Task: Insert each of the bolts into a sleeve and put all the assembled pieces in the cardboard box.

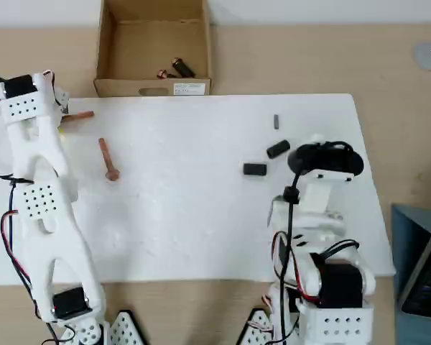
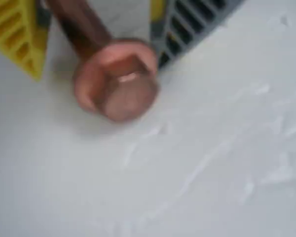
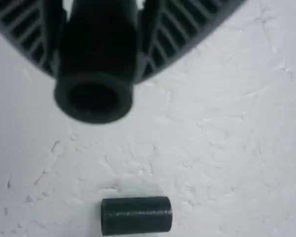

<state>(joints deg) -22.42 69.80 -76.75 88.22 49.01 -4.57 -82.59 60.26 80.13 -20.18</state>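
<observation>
- Left wrist view shows your left tool [image 2: 96, 24] open around a copper bolt [image 2: 117, 81], with the bolt's head poking out past the fingertips, close over the white surface [image 2: 212, 173].
- Right wrist view: your right tool [image 3: 96, 34] is closed around a black sleeve [image 3: 93, 96], open bore facing out. A second sleeve [image 3: 135, 215] lies loose nearby.
- High view: the arms sit well apart. A second bolt [image 1: 108, 159] lies loose near the left arm, and the cardboard box [image 1: 152, 47] holds what looks like one assembled piece [image 1: 178, 68].
- You look to be still picking up the bolt, with only the sleeve in hand.
- Next, close the left tool on the bolt, lift it, line the shaft up with the bore, and push in gently.
</observation>
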